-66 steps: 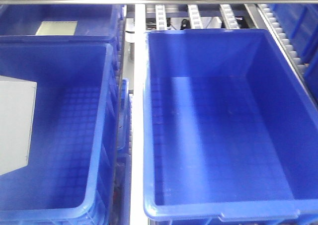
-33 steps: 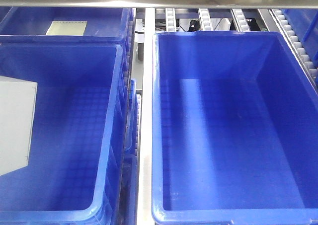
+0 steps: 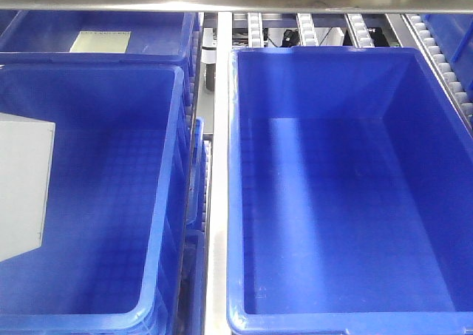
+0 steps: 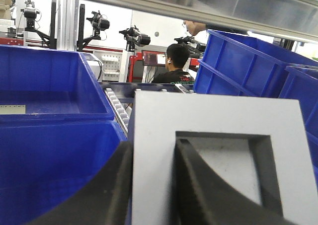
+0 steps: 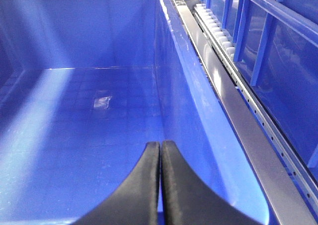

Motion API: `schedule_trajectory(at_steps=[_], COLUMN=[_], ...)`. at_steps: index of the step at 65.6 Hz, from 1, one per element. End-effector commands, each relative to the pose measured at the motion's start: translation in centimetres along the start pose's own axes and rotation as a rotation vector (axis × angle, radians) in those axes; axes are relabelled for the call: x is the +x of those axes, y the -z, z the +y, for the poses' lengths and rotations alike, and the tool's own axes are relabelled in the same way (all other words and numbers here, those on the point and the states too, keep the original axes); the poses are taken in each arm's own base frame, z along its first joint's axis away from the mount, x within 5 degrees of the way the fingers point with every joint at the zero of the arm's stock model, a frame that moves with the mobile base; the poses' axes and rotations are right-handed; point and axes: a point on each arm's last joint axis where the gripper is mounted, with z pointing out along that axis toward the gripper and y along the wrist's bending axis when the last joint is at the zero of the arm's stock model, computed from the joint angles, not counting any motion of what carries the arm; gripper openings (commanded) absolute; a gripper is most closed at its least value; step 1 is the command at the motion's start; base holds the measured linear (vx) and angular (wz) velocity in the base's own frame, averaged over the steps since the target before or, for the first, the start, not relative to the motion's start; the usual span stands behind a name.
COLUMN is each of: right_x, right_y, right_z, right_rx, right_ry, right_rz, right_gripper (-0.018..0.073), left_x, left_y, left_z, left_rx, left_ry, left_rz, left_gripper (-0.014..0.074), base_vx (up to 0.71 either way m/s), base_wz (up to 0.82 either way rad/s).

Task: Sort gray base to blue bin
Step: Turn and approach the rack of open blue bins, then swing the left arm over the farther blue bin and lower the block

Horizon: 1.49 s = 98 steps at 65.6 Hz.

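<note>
A gray base (image 3: 26, 187) is held at the front view's left edge, over the near-left blue bin (image 3: 164, 202). One of its walls is pinched by the left gripper (image 4: 154, 150), with one finger in the recess. The right gripper (image 5: 160, 144), fingers pressed together and empty, is in front of the right blue bin (image 3: 233, 202). Since a second ago, both bins and the base are unmoved.

gray base (image 4: 218, 115): light-gray block with a square recessed panel, upright, one wall pinched in the left gripper (image 4: 153, 153) jaws.
blue bin (image 3: 103, 224): deep, bright blue, grid-patterned floor; the base is over its left side.
</note>
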Motion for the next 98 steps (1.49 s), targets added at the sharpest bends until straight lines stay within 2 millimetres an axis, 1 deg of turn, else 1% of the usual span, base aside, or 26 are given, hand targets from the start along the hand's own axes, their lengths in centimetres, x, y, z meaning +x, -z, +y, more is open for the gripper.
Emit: schedule_trajectory(at_steps=[1,13,24,41,47,51,54,63,72,78,83,86,93,98], right_x=[-0.5,-0.5,-0.5,-0.5,-0.5,-0.5,-0.5,-0.5,-0.5,-0.5,-0.5,-0.5,-0.5,-0.5], right_y=[-0.1,-0.1,-0.1,-0.1,-0.1,-0.1,-0.1,-0.1,-0.1,-0.1,-0.1,-0.1,-0.1,-0.1], right_z=[0.0,0.0,0.0,0.0,0.0,0.0,0.0,0.0,0.0,0.0,0.0,0.0,0.0,0.0], right_rx=[0.004,0.004,0.004,0.004,0.004,0.004,0.004,0.004,0.004,0.004,0.004,0.004,0.004,0.004], right_ry=[0.018,0.018,0.018,0.018,0.018,0.018,0.018,0.018,0.018,0.018,0.018,0.018,0.018,0.018], right_rz=[-0.054,-0.054,-0.054,-0.054,-0.054,-0.054,-0.054,-0.054,-0.054,-0.054,-0.054,-0.054,-0.054,-0.054], right_gripper=[-0.0005,-0.0005,-0.0005,-0.0005,-0.0005,-0.0005,-0.0005,-0.0005,-0.0005,-0.0005,-0.0005,-0.0005,-0.0005,-0.0005], left_x=[-1.7,-1.7,-2.4,-2.5,-2.3,-2.1,-1.9,-0.9,0.8,1.5,1.6,1.9,2.1,3.0], left_y=[0.1,0.1,0.2,0.2,-0.2,-1.0,-1.7,-4.9,-8.6,-11.4,-13.5,-15.2,-18.4,-20.9], left_z=[-0.4,-0.5,-0.6,-0.6,-0.6,-0.6,-0.7,-0.9,-1.9,-3.2,-4.4,-5.4,-7.5,-9.3], left_rx=[0.034,0.036,0.05,0.053,0.054,0.057,0.059,0.086,0.171,0.244,0.288,0.32,0.375,0.41], left_ry=[0.015,0.015,0.016,0.016,0.035,0.053,0.061,0.081,0.054,-0.001,-0.033,-0.055,-0.096,-0.104], left_rz=[-0.116,-0.122,-0.191,-0.204,-0.183,-0.155,-0.128,-0.014,0.121,0.191,0.215,0.243,0.277,0.323], left_gripper=[-0.0006,-0.0006,-0.0006,-0.0006,-0.0006,-0.0006,-0.0006,-0.0006,-0.0006,-0.0006,-0.0006,-0.0006,-0.0006,-0.0006], base_vx=[0.0,0.0,0.0,0.0,0.0,0.0,0.0,0.0,0.0,0.0,0.0,0.0,0.0,0.0], base_wz=[0.0,0.0,0.0,0.0,0.0,0.0,0.0,0.0,0.01,0.01,0.0,0.0,0.0,0.0])
